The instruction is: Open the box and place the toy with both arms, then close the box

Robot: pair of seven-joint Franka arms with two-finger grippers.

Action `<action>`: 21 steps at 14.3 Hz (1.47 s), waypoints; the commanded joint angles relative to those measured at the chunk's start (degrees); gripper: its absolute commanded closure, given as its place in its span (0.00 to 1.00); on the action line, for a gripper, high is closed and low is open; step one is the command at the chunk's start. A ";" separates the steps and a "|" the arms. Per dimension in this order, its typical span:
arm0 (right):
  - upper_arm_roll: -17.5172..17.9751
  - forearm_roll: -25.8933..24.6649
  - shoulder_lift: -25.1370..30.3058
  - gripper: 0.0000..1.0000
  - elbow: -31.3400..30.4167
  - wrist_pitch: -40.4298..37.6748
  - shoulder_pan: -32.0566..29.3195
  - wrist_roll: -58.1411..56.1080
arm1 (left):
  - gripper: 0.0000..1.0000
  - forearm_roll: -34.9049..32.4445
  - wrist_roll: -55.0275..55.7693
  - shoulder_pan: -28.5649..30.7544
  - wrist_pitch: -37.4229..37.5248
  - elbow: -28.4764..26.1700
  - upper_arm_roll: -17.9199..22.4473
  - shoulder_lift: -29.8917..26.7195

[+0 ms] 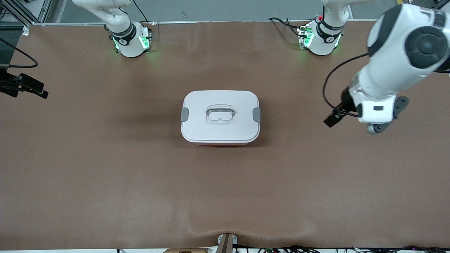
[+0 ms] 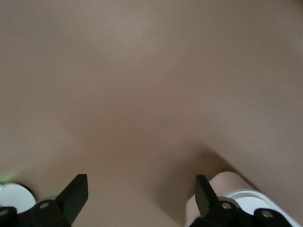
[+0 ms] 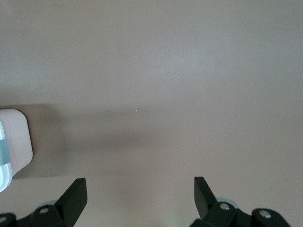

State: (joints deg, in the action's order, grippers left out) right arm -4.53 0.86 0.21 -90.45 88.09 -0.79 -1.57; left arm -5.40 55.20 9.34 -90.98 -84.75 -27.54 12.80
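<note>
The box (image 1: 220, 117) stands shut in the middle of the table, with its white lid on, a grey clip at each end and the clear handle lying flat. The toy is out of view. My left gripper (image 2: 142, 182) is open and empty over bare table toward the left arm's end; its white hand (image 1: 374, 109) shows in the front view. A rounded white-and-pink corner (image 2: 234, 191) that looks like the box shows by one finger. My right gripper (image 3: 140, 184) is open and empty over bare table toward the right arm's end, and the box's end (image 3: 12, 146) shows at the edge of its view.
The brown table mat (image 1: 105, 168) runs wide around the box. The two arm bases (image 1: 130, 38) (image 1: 320, 37) stand along the table edge farthest from the front camera. Black parts of the right arm's hand (image 1: 26, 86) show at the frame's edge.
</note>
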 commanded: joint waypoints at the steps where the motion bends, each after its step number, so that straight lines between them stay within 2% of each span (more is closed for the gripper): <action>1: 0.31 0.64 0.32 0.00 0.54 -0.72 -0.62 -0.27 | 0.00 0.39 -12.36 4.88 2.12 1.34 -0.68 -0.14; 4: 0.31 0.72 0.23 0.00 0.54 -0.29 -0.79 -0.28 | 0.00 -0.14 -23.71 6.74 3.26 1.87 -0.24 -0.31; 6: 0.31 0.72 -0.03 0.00 0.45 0.07 -0.71 -0.36 | 0.00 -0.14 -26.46 6.74 5.19 3.09 -0.32 -0.49; 9: 0.23 0.64 -0.03 0.00 0.36 -0.02 -0.97 -0.36 | 0.00 -0.05 -32.23 6.65 6.78 3.54 0.29 -4.70; 10: 0.22 0.72 0.06 0.00 0.36 0.07 -0.97 -0.36 | 0.00 -0.05 -37.13 5.26 7.04 3.37 2.55 -5.49; 12: 0.22 0.72 -0.03 0.00 0.28 0.07 -0.88 -0.36 | 0.00 1.35 -44.45 -3.06 7.83 0.92 14.11 -7.95; 13: 0.22 0.72 -0.03 0.00 0.28 0.07 -0.88 -0.36 | 0.00 2.66 -45.70 -6.84 7.84 -0.58 18.96 -9.61; 14: 0.22 0.72 -0.03 0.00 0.28 0.07 -0.88 -0.36 | 0.00 4.07 -45.80 -8.80 7.84 -2.07 22.14 -10.94; 17: 0.22 0.72 -0.03 0.00 0.19 -0.19 -0.79 -0.36 | 0.00 6.09 -47.98 -14.16 6.88 -7.95 28.05 -16.03; 20: 0.22 0.64 -0.03 0.00 0.36 -0.02 -0.71 -0.36 | 0.00 6.28 -47.99 -14.88 4.94 -12.44 28.15 -19.82; 21: 0.31 0.72 0.06 0.00 0.36 -0.11 -0.53 -0.36 | 0.00 6.19 -47.99 -15.05 4.94 -12.37 27.72 -19.91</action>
State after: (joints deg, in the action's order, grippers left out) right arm -4.73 0.87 0.13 -90.50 88.23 -0.79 -1.58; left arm -0.08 8.16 -4.91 -83.98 -93.08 -0.34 -3.74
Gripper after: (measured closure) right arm 0.000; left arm 0.000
